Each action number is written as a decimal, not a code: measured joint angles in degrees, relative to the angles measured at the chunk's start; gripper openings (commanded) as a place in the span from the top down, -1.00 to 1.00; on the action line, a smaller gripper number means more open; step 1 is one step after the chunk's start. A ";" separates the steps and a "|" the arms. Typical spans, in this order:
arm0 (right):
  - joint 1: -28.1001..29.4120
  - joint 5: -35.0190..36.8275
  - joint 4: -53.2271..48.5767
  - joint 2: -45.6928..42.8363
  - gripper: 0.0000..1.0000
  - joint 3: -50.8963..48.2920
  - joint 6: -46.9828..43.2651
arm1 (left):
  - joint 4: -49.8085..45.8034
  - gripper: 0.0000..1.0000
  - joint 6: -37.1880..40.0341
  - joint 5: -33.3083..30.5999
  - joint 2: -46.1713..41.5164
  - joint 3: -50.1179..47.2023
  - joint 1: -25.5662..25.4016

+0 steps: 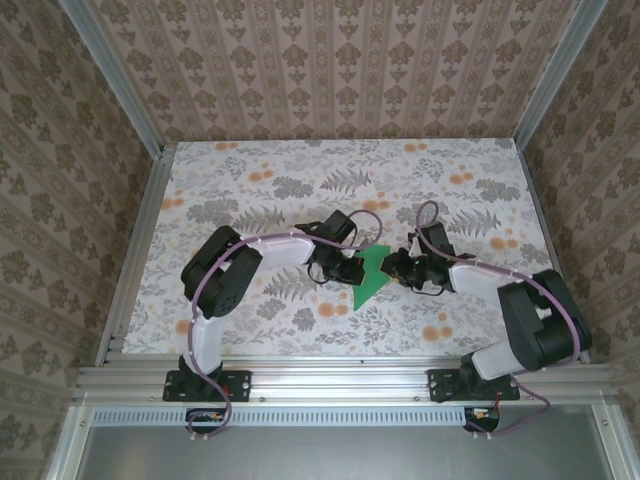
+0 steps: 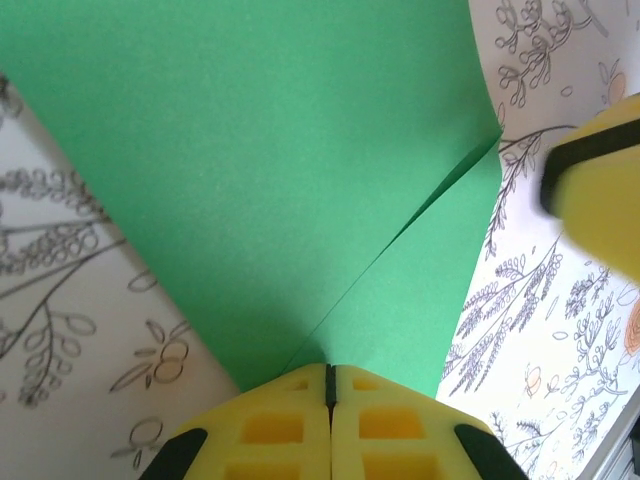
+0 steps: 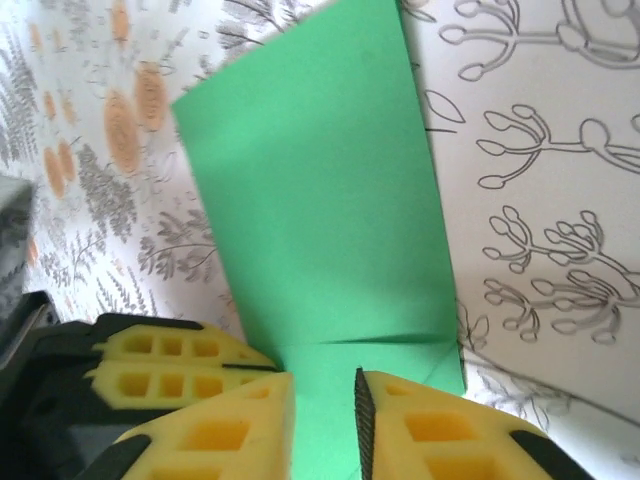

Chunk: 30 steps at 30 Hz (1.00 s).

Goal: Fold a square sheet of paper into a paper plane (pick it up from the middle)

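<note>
The square sheet of paper (image 1: 372, 276), already creased, is found at mid tabletop (image 1: 250, 180) between the two tools. One edge is pinched by the closed left tool (image 2: 328, 385); the right tool (image 3: 325, 420) is narrowly parted above the paper. Thin, light and floppy, it is judged best gripped along doubled creases

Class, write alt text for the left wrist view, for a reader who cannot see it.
Creased green paper fans out from the left pincer, whose yellow fingers are shut on its narrow end. Floral table shows on both sides, with a yellow finger of the right pincer at the right edge.
</note>
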 measured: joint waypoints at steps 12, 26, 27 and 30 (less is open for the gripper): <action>-0.15 -0.72 -4.22 -1.03 0.31 0.02 -1.22 | -3.34 0.82 0.33 -1.11 -2.86 0.26 0.00; -0.15 -5.49 -0.22 5.57 0.28 0.70 -1.36 | -3.52 0.88 0.50 -1.36 -2.86 0.26 0.00; -0.15 -6.36 0.20 6.01 0.28 1.05 -1.53 | -3.52 0.89 0.50 -1.36 -2.86 0.26 0.00; -0.15 -8.37 1.57 7.48 0.30 1.97 -2.51 | -3.52 0.90 0.50 -1.36 -2.86 0.26 0.00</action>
